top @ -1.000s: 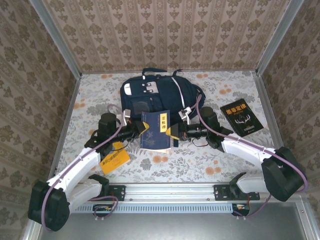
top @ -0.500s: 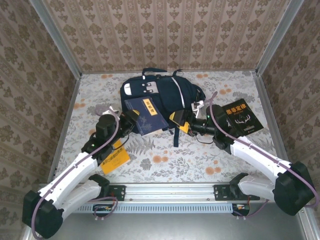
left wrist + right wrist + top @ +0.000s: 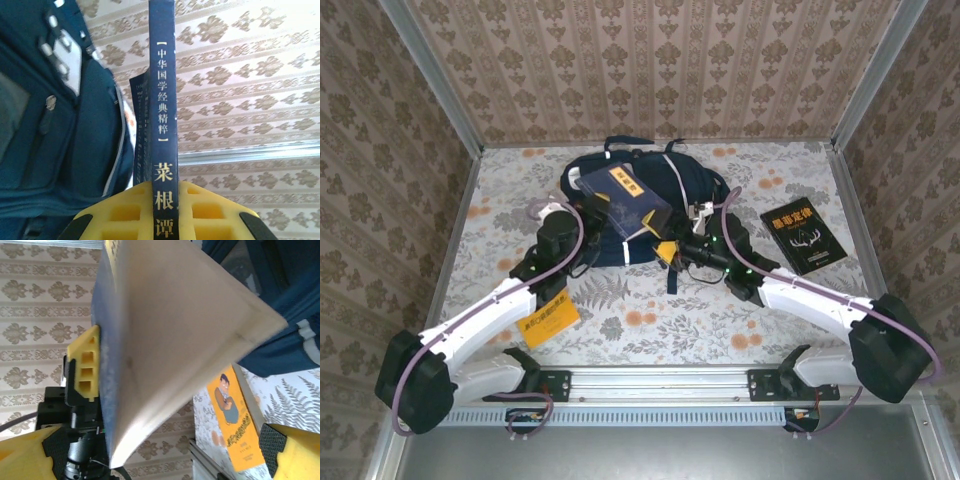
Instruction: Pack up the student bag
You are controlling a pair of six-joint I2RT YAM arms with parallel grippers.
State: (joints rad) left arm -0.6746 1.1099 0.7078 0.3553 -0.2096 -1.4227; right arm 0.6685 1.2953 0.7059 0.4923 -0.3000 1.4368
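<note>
1. The step in hand looks like getting the blue book (image 3: 625, 195) into the backpack (image 3: 692, 182). The left gripper (image 3: 594, 216) holds the book clamped on its spine, so it should go in with the free, far edge leading.
2. The hold is narrow and about midway along the spine. A slow tilt would help, as a quick swing could twist the book between the yellow fingers (image 3: 125, 216).
3. The right gripper (image 3: 665, 247) hangs just near of the book with its fingers spread wide and nothing between them. It could hold the bag's mouth apart or steady the book's loose edge.
4. The backpack lies at the far middle of the table, and the book is held above it.
5. In the top view the book hides the bag's mouth, so I cannot tell how far it gapes. It is best to check this before lowering.
6. A black book (image 3: 803, 235) lies to the right and an orange book (image 3: 548, 318) near left, both unpacked.
</note>
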